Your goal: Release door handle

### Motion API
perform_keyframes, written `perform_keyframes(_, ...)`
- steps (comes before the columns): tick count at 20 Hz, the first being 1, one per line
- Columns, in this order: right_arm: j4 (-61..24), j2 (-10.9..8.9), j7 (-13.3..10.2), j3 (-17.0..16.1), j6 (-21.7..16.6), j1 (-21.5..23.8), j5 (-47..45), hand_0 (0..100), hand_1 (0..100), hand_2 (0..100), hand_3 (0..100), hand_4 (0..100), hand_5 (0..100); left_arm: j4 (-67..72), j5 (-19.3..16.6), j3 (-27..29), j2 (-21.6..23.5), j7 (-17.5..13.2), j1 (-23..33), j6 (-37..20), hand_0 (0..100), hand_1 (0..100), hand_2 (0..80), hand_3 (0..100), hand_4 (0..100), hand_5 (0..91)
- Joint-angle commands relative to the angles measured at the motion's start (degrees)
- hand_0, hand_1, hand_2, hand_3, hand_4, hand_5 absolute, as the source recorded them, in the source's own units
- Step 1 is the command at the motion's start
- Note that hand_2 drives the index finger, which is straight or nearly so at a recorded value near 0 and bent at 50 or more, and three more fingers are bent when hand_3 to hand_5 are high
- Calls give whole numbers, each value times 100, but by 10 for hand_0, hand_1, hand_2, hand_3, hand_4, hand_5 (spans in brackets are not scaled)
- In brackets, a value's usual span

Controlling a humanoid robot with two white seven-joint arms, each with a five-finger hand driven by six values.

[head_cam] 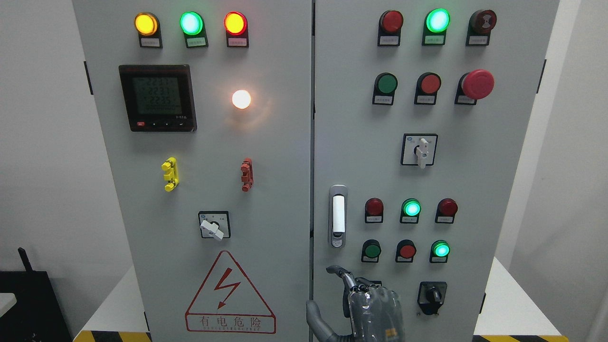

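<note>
Fingers of a robot hand (365,304) rise loosely uncurled at the bottom edge, gripping nothing; it is the right hand. Door handle (337,216), long axis vertical, sits just above it and apart, on the right door's left edge.

- Cabinet (285,142): the top and bottom edges of the picture cut it off.
- Right hand (365,304), at 6 o'clock: the bottom edge cuts it off at the wrist. The thumb and one raised finger show. The other fingers lie behind the back of the hand.
- Small black plate (375,283), at 12 o'clock from the hand: mostly covered by the hand, kind cannot be told.
- Labels (150,42) under the lamps and buttons: print too small to read.
- Meter (157,97), at 10 o'clock: digits blurred.
- Black object (28,304), at 8 o'clock: cut off by the left and bottom edges, kind cannot be told.
- Striped tape (111,336), at 7 o'clock: cut off by the bottom edge.
</note>
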Motion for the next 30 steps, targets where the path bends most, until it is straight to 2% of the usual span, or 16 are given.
perform_keyframes(1,-10,2,-37,-32,-188,34,-565,311,451,636,1000,895,976,-176,5,-3,0,5,0,-1,120,389,0,0,0,0)
perform_keyframes(2,-10,2,-28,-14,-250,43,-819,326,396,658,1000,896,976,-176,-3,-3,0,5,0,-1,120,389,0,0,0,0)
perform_keyframes(3,-10,2,7,-5,-329,51,-1092,289,261,695,1000,896,974,-176,5,-3,0,5,0,-1,120,389,0,0,0,0)
perform_keyframes(4,-10,2,25,3,-399,51,-1295,286,183,716,1000,901,974,-176,5,5,0,5,0,-1,120,389,0,0,0,0)
perform_keyframes(5,-19,-7,34,3,-461,43,-1427,289,53,746,1000,910,975,-176,5,5,0,5,0,-1,120,389,0,0,0,0)
perform_keyframes(6,-80,-7,42,3,-488,51,-1515,289,0,779,1000,916,974,-176,-3,-3,0,5,0,-1,120,389,0,0,0,0)
perform_keyframes(10,-107,-33,51,21,-540,60,-1648,274,0,832,1000,931,972,-176,5,-3,0,5,0,-1,120,389,0,0,0,0)
perform_keyframes(12,-107,-42,60,30,-698,60,-1657,307,0,878,1000,940,973,-176,-3,5,0,5,0,-1,120,389,0,0,0,0)
perform_keyframes(17,-195,-68,508,4,-716,104,-1955,386,0,948,1000,950,972,-176,-3,5,0,5,0,-1,120,389,0,0,0,0)
perform_keyframes(19,-212,-208,613,-23,-716,104,-2000,415,0,968,1000,952,973,-176,5,5,0,5,0,-1,120,389,0,0,0,0)
perform_keyframes(23,-344,-481,579,-84,-743,60,-1982,445,0,976,1000,949,972,-176,-3,-3,0,5,0,-1,120,389,0,0,0,0)
perform_keyframes(27,-388,-621,561,-234,-822,17,-1834,459,0,971,1000,944,970,-176,5,5,0,5,0,-1,120,389,0,0,0,0)
perform_keyframes(30,-467,-701,430,-391,-883,8,-1264,470,0,976,1000,926,957,-176,5,-3,0,5,0,-1,120,389,0,0,0,0)
